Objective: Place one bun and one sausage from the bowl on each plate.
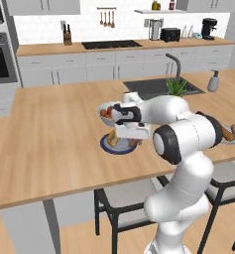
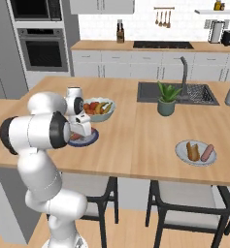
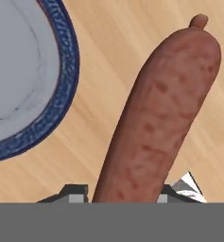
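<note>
Reddish-brown sausage [image 3: 160, 123] beside blue-rimmed plate [image 3: 61, 94]

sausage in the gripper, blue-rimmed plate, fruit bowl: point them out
sausage [image 3: 156, 113], hand view, middle of its body
blue-rimmed plate [image 3: 66, 80], hand view, blue rim
fruit bowl [image 2: 109, 111], right base view, right rim

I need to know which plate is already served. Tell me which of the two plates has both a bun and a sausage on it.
The pale grey plate near the counter's front edge, right of the potted plant, carries a bun and a sausage. The blue-rimmed plate lies under the arm.

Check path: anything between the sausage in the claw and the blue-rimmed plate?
Nothing visible. The claw is shut on the sausage; bare wooden counter separates it from the blue-rimmed plate in the hand view.
</note>
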